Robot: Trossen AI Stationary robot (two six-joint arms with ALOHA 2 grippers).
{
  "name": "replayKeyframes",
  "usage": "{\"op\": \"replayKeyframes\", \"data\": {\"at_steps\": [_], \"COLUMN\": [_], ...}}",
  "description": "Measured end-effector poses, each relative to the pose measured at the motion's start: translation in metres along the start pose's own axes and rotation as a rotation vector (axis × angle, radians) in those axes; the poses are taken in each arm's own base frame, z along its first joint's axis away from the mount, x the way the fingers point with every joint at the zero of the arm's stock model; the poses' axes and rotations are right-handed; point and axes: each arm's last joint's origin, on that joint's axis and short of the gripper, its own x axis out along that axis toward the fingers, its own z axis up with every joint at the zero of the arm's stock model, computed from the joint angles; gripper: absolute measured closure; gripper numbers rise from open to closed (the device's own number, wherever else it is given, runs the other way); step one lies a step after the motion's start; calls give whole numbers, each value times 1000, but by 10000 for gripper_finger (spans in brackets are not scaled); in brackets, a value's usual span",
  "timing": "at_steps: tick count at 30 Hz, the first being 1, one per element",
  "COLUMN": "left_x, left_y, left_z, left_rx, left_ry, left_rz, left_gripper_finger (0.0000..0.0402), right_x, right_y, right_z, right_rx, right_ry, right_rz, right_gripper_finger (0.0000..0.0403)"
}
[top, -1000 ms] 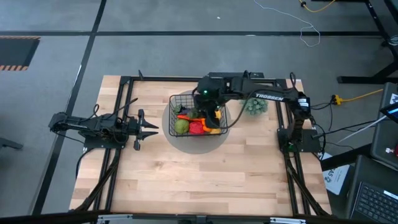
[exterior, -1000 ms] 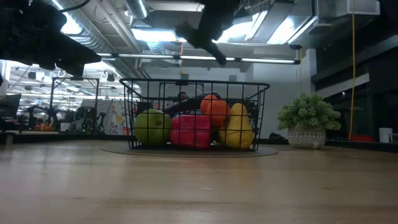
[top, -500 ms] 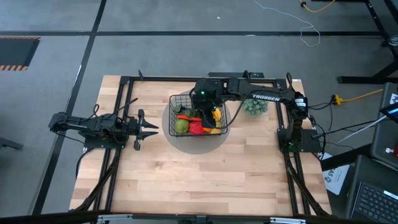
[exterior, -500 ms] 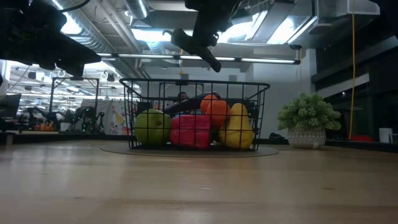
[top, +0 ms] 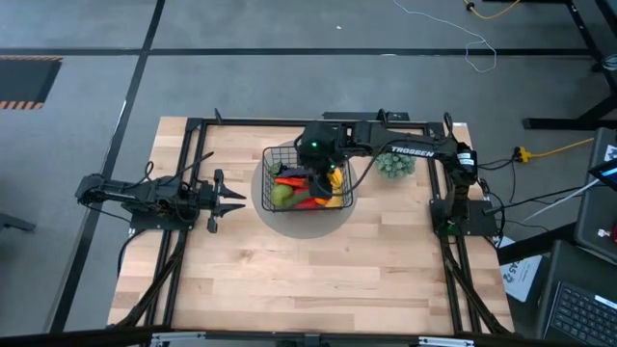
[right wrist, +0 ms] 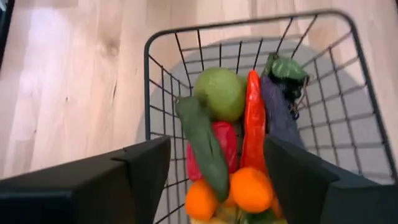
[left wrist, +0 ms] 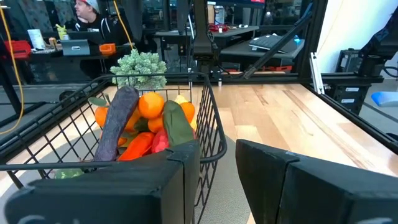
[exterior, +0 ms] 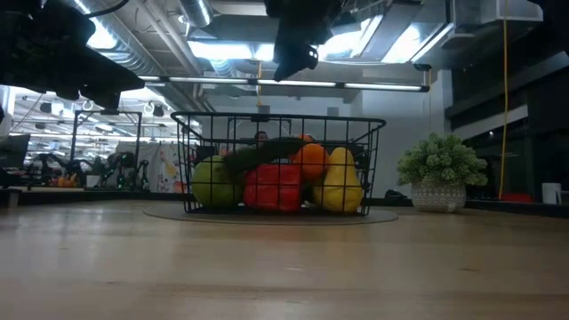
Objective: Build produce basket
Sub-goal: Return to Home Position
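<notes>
The black wire basket (top: pixel 267 154) stands on a grey disc at the table's far middle. It holds produce: a green apple (right wrist: pixel 219 92), a red pepper (right wrist: pixel 225 138), an orange carrot (right wrist: pixel 253 134), a purple eggplant (right wrist: pixel 278 118), tangerines (right wrist: pixel 249 190) and a yellow pear (exterior: pixel 342 182). A green cucumber (right wrist: pixel 202 146) lies slanting on top of the pile. My right gripper (right wrist: pixel 216 144) hangs open above the basket (exterior: pixel 373 169), clear of the produce. My left gripper (top: pixel 236 202) waits open left of the basket, touching nothing.
The grey round disc (top: pixel 289 222) lies under the basket. A pale-green bushy plant in a pot (top: pixel 395 164) stands right of it. Bare wood table (top: pixel 308 280) stretches toward the near edge. A person (left wrist: pixel 84 9) sits in the room beyond.
My right gripper, above the basket, has let go of the green cucumber. The cucumber has dropped from the fingers and now lies slanting on top of the produce in the basket. The gripper stays above the basket.
</notes>
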Motion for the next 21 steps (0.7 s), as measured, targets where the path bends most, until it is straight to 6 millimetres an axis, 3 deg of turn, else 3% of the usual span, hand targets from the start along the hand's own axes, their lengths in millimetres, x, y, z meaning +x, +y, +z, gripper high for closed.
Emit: {"op": "replayKeyframes", "data": {"at_steps": [8, 21], "left_x": [0, 0], "left_y": [0, 0], "left_z": [0, 0], "left_rx": [0, 0], "left_ry": [0, 0], "left_rz": [0, 0], "left_gripper_finger": [308, 308], "right_x": [-1, -1], "right_y": [1, 2], "right_z": [-10, -13], "right_rx": [36, 64], "right_ry": [107, 138], "right_rz": [7, 9], "right_gripper_finger": [163, 163]}}
